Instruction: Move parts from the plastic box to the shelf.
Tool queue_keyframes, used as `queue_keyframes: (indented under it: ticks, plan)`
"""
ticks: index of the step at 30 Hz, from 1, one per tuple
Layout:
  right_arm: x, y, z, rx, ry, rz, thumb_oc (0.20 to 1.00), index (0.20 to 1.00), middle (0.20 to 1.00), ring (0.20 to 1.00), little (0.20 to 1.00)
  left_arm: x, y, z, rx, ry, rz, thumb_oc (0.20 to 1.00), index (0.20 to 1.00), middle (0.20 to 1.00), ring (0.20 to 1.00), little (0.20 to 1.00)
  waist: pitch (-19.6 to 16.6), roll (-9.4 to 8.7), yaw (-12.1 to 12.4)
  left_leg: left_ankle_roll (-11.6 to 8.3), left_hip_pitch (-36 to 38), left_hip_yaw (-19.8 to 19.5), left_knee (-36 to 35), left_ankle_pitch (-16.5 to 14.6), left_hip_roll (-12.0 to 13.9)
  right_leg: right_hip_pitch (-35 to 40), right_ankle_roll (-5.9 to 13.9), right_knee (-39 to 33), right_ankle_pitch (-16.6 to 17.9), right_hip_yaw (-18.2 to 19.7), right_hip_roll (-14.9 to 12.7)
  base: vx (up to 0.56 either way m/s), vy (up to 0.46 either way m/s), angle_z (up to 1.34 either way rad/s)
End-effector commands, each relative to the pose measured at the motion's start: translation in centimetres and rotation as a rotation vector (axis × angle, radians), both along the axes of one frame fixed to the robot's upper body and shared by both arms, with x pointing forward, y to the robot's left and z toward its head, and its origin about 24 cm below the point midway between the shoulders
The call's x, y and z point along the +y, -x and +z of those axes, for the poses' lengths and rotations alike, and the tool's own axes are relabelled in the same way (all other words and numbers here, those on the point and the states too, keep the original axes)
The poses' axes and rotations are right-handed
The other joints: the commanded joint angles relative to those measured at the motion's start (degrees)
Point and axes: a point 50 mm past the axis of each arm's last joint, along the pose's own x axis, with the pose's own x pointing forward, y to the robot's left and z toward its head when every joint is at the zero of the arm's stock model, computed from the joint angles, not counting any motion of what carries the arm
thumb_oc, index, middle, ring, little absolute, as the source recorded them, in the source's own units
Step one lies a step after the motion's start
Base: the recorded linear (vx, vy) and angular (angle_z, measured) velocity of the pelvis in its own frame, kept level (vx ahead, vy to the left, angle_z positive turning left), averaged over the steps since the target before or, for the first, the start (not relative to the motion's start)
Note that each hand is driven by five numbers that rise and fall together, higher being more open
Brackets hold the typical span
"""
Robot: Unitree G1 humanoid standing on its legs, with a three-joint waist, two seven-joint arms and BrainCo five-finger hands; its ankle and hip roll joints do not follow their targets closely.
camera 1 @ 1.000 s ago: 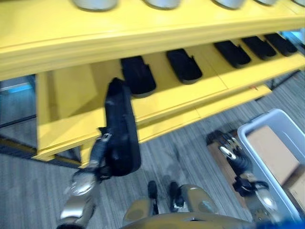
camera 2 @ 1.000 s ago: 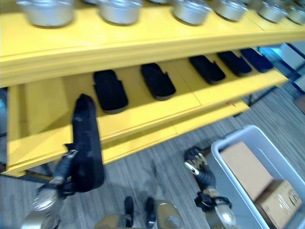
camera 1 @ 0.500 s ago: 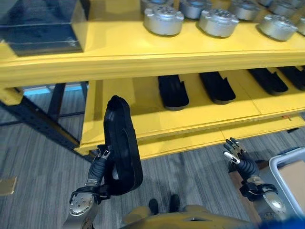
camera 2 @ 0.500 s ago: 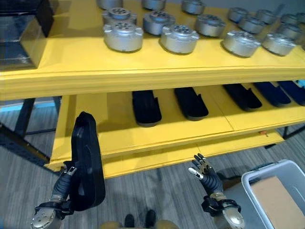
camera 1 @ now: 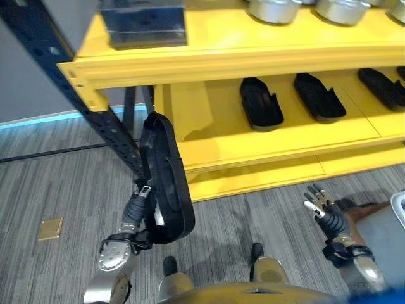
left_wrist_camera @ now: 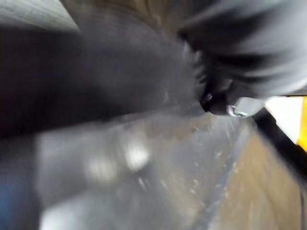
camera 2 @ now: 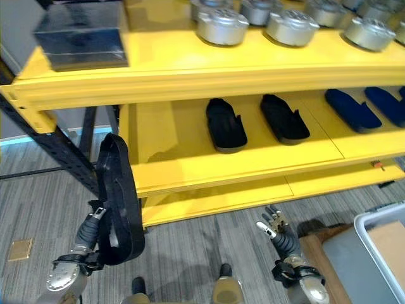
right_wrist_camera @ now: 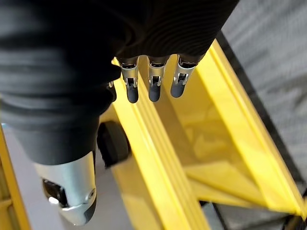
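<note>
Lower left: left hand (camera 1: 136, 218) apparently gripping the upright black part (camera 1: 166, 180), though its wrist view is blurred. Lower right: right hand (camera 2: 281, 231) relaxed, empty, before the yellow shelf (camera 2: 209, 168).

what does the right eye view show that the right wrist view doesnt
Right eye view alone: the left hand holding a long black part upright, silver round parts on the upper shelf, a dark box, and the grey plastic box.

Right wrist view alone: the right hand's straight fingers seen close.

Shared: the yellow shelf, the right hand, and black parts on the lower shelf.
</note>
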Motion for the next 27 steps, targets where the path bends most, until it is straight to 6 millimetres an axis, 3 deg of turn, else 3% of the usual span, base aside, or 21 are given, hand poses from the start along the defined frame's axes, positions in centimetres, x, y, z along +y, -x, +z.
queue_keyframes:
  ticks: [1, 6, 9, 16, 20, 27]
  plan:
    - [-0.9, -1.6, 2.5, -0.131, 0.046, 0.025, 1.0, 1.0, 1.0, 1.0, 1.0, -0.9, -2.3, 4.3, -0.274, 0.018, -0.007, 0.2, 0.2, 0.2, 0.2, 0.2, -0.4, 2.37, -0.2, 0.73, -0.7, -0.1, 0.2, 2.3, 2.6, 0.2, -0.53, 3.7, -4.7, -2.5, 3.9, 0.06, 0.088, -0.04]
    - [-0.4, -1.9, 2.6, -0.134, 0.046, 0.063, 1.0, 1.0, 1.0, 1.0, 1.0, -1.9, -4.1, 5.9, -0.348, 0.001, -0.061, 0.2, 0.2, 0.2, 0.2, 0.2, -0.9, 1.28, -0.7, 0.99, -1.0, 0.7, 2.4, 0.7, 2.1, 1.0, -0.17, 3.1, -4.7, -2.1, 3.5, 0.06, 0.039, -0.03]
    - [0.6, -2.5, 3.0, -0.155, 0.036, 0.105, 1.0, 1.0, 1.0, 1.0, 1.0, -4.0, -6.6, 7.2, -0.417, 0.046, -0.097, 0.2, 0.2, 0.2, 0.2, 0.2, -0.5, 0.38, -1.4, 1.0, -2.0, 1.6, 5.3, -0.4, 2.1, 0.5, -0.15, 3.9, -5.0, -1.1, 3.5, 0.04, 0.003, -0.16]
    - [1.3, -2.8, 3.4, -0.173, 0.024, 0.137, 1.0, 1.0, 1.0, 1.0, 1.0, -6.1, -9.2, 9.0, -0.488, 0.071, -0.129, 0.2, 0.2, 0.2, 0.2, 0.2, 0.3, 0.33, -2.3, 0.61, -3.5, 1.9, 6.1, -0.1, 2.7, -1.1, -0.53, 4.7, -5.1, -0.9, 3.8, -0.01, -0.018, -0.09]
    - [2.1, -3.6, 3.8, -0.19, 0.014, 0.17, 1.0, 1.0, 1.0, 1.0, 1.0, -7.7, -12.0, 11.4, -0.569, 0.092, -0.11, 0.2, 0.2, 0.2, 0.2, 0.2, 2.4, 0.77, -3.4, 0.25, -6.6, 1.7, 7.9, 0.4, 3.5, -5.5, -1.07, 7.9, -5.3, 0.0, 4.1, -0.1, -0.038, -0.06]
    - [2.3, -3.9, 4.0, -0.199, 0.015, 0.175, 1.0, 1.0, 1.0, 1.0, 1.0, -6.2, -13.6, 13.6, -0.649, 0.09, 0.033, 0.2, 0.2, 0.2, 0.2, 0.2, 4.5, 1.16, -4.1, -0.3, -12.1, 1.0, 11.7, 0.3, 4.3, -11.7, -1.48, 12.4, -5.7, 0.8, 4.3, -0.08, -0.023, -0.08]
